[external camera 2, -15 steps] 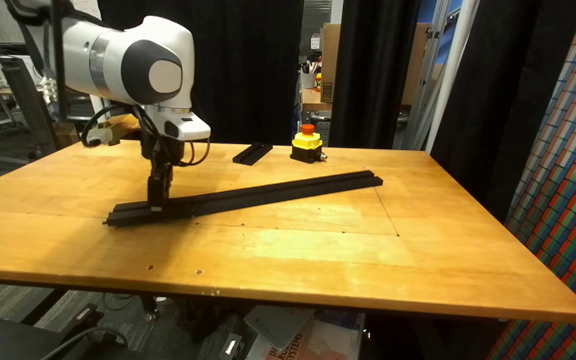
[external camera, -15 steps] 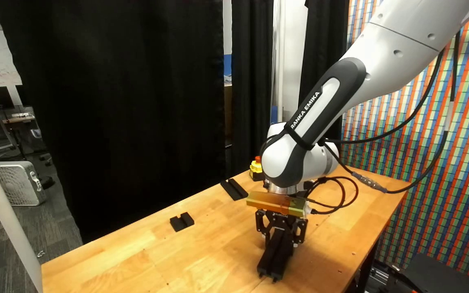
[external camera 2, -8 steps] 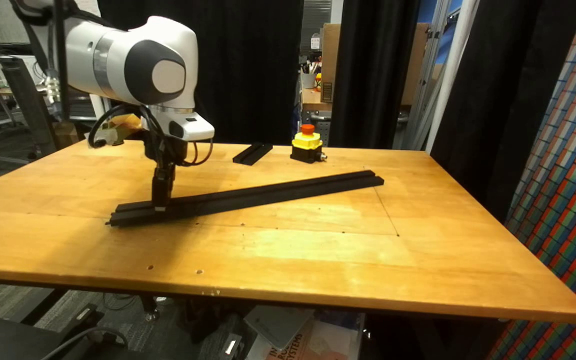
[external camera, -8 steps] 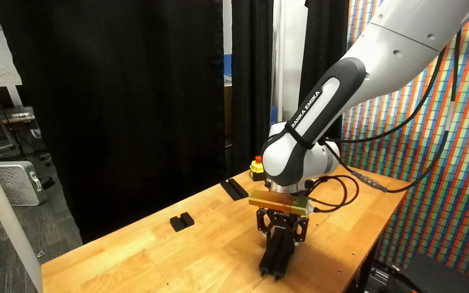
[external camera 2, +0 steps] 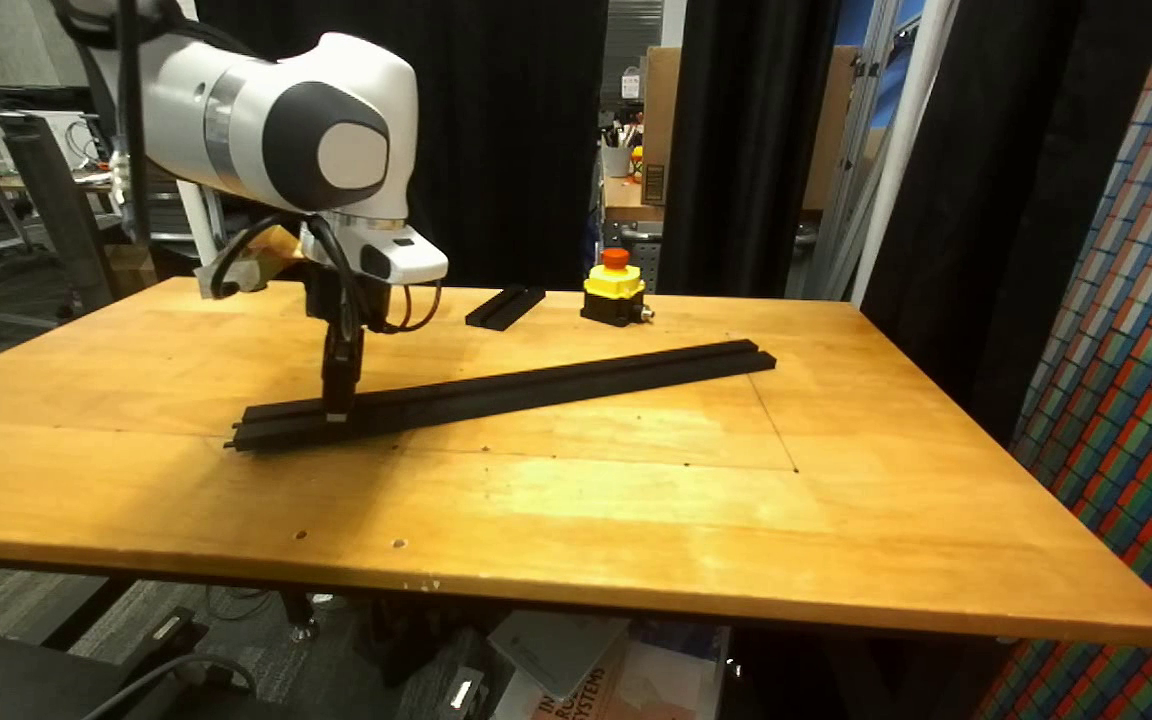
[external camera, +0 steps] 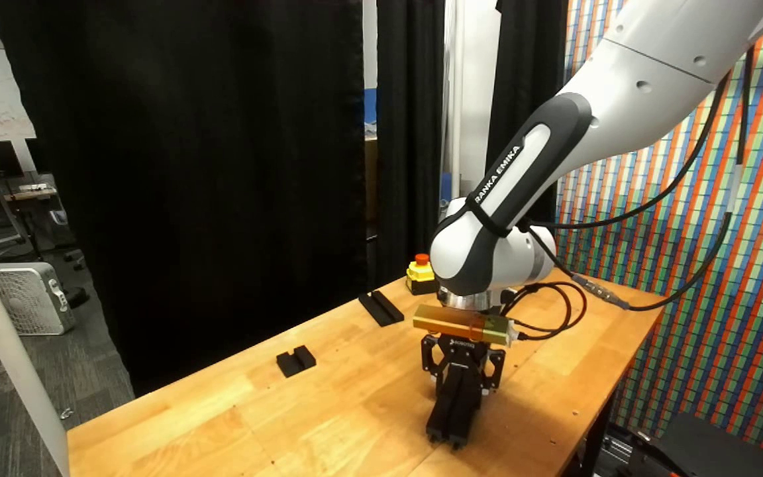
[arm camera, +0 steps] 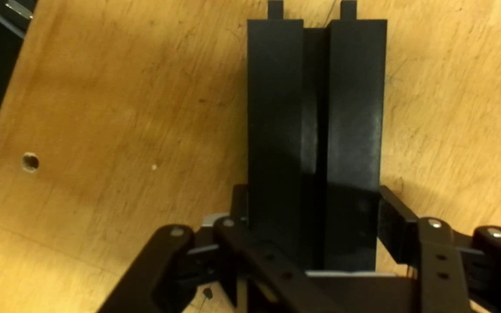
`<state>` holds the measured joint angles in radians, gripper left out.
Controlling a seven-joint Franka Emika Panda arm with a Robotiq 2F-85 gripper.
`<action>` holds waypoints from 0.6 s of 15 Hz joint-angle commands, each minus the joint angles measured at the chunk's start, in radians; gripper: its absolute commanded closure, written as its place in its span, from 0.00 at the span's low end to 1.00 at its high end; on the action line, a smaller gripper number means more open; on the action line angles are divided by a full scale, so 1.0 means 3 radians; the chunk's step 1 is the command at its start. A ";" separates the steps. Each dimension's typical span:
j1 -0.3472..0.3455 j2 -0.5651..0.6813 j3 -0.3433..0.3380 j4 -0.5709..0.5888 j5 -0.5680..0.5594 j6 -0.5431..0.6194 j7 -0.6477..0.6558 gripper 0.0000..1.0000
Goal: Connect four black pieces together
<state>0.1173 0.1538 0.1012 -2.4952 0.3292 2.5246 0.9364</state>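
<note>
The black pieces lie in line as one long grooved black strip (external camera 2: 556,388) on the wooden table; the seams between pieces are too dark to make out. My gripper (external camera 2: 338,405) is shut on the end bar (external camera 2: 271,432) of this strip. In the wrist view the fingers of the gripper (arm camera: 314,213) press on both long sides of that bar (arm camera: 357,108), whose free end shows two small pegs. In an exterior view my gripper (external camera: 461,387) straddles the bar (external camera: 451,421), and the rest of the strip is hidden behind it.
A shorter grooved black slab (external camera: 381,308) lies at the table's back edge and shows in both exterior views (external camera 2: 506,307). A small squarish black block (external camera: 296,361) lies along the same edge. A yellow and red emergency stop (external camera 2: 615,288) stands nearby. The wooden table (external camera 2: 636,520) has drilled holes.
My gripper and the held bar have slid along the strip's line, to the right in both exterior views. The strip's far end has shifted slightly the same way, and a visible joint near the gripper has closed.
</note>
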 commanded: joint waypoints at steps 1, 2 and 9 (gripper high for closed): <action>-0.0022 -0.0017 0.0004 -0.0001 0.0139 0.0067 -0.0212 0.55; -0.0018 -0.0014 0.0007 0.0004 0.0152 0.0077 -0.0235 0.55; -0.0008 -0.0003 0.0021 0.0013 0.0208 0.0133 -0.0331 0.55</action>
<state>0.1155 0.1561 0.1027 -2.4947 0.3526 2.5445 0.8756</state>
